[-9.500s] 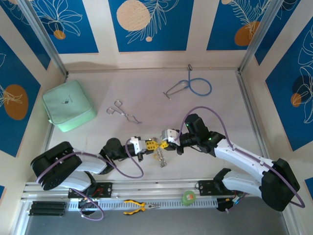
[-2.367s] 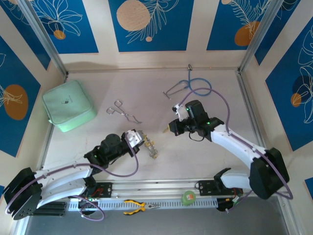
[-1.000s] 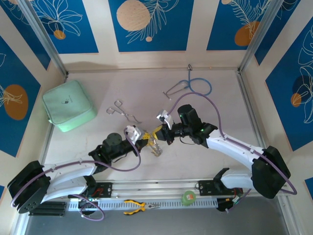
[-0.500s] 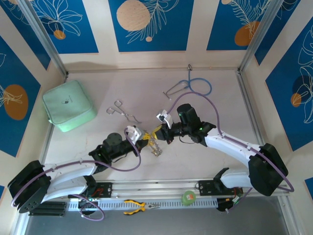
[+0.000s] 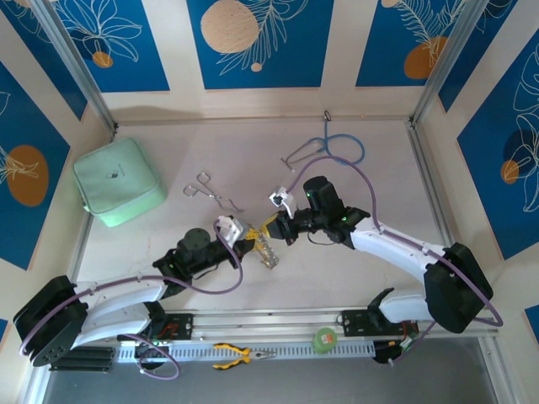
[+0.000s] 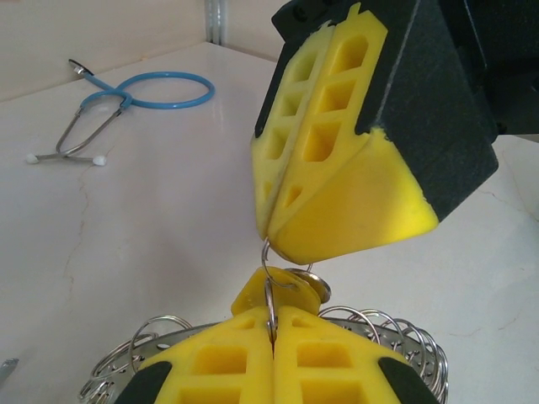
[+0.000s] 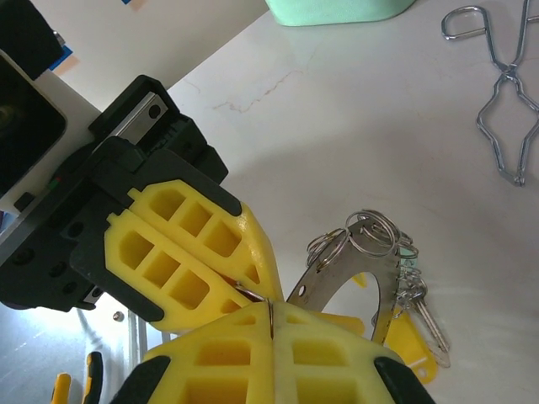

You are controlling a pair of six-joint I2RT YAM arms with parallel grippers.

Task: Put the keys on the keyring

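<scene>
R gripper is now nose-to-nose w/ L gripper, mid-table toward the near edge. A couple of secs back they are well apart, w/ the R one off toward the stethoscope. Since then it swings in, and over the last sec it only creeps a touch closer. Both tools stay clamped tight throughout, no gap btw the yellow pads.

L wrist view: L gripper's pads pinch a small loop of thin wire. R gripper's tips sit on top of that same loop, apparently nipping it too. There's a yellow tab just behind the loop, prob. a key head, can't tell for sure.

The keyring hangs under the L gripper, small rings fringing its rim. The keys dangle off one side. Their lowest bits look to rest on the table, not certain.

My read: approach is done and this is the threading step. L arm steadies the ring while R works a piece onto it. Nothing visibly added yet. Next move prob. needs a fine slide or twist w/o either pinch slipping; the loop looks thin & springy and could pop free.

Forceps and green pouch sit toward the left edge, well apart from the action.
</scene>
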